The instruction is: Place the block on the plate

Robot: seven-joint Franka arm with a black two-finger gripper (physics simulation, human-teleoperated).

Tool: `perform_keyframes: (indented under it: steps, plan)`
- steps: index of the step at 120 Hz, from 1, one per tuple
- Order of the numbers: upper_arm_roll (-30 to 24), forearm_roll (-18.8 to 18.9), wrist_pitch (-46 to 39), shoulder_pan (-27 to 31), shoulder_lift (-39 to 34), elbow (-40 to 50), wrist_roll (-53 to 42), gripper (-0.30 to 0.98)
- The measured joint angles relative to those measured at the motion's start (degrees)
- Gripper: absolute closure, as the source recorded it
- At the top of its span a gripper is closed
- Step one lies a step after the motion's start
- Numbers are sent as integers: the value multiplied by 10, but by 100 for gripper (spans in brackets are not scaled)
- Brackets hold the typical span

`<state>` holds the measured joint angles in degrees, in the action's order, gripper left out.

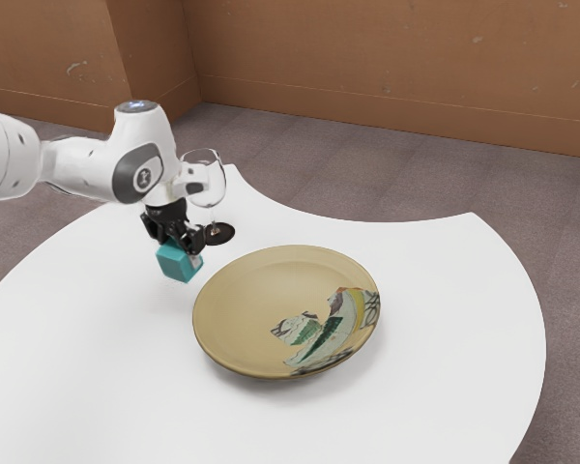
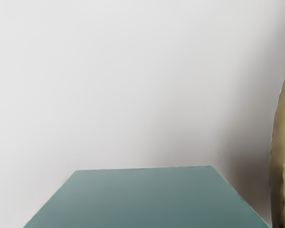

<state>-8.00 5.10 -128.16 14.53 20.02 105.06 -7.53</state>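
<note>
The teal block point(image 1: 177, 264) is held between the fingers of the gripper point(image 1: 181, 250), parted by its width, seemingly just above the table point(image 1: 87, 348), outside the arm-side edge of the plate point(image 1: 240, 307). Grasping appears done; carrying and release are left.

Teal block point(image 1: 177, 263), nr rd. tan plate point(image 1: 246, 304), plate flat, w/ multicol. design

Stemmed Glass point(image 1: 217, 196) Stood Upright on White Table point(image 1: 445, 387)

The clear glass, dark at its round foot, stood near the table's inward-curving edge. Beyond lay a grayish-brown floor point(image 1: 387, 184), meeting an orange-brown wall point(image 1: 367, 43) with a baseboard point(image 1: 367, 108) of similar color.
</note>
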Motion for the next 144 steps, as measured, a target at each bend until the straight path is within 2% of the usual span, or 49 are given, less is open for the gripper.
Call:
perform_keyframes:
  steps: [18, 60, 73, 89, 105, 127, 144]
  plan:
    - [-14, -2, -17, -45, 6, -20, 5, 31]
    - [-117, -4, -38, -50, 56, -46, 17, 31]
    - [-124, -4, -33, -46, 77, -45, 19, 31]
    - [-128, -8, -27, -41, 102, -45, 19, 20]
    - [-125, -8, -18, -42, 76, -52, 17, 10]
    - [-116, 1, 37, -47, 48, -122, 13, 4]
    - [-96, 29, 113, -44, 53, -212, -7, 2]
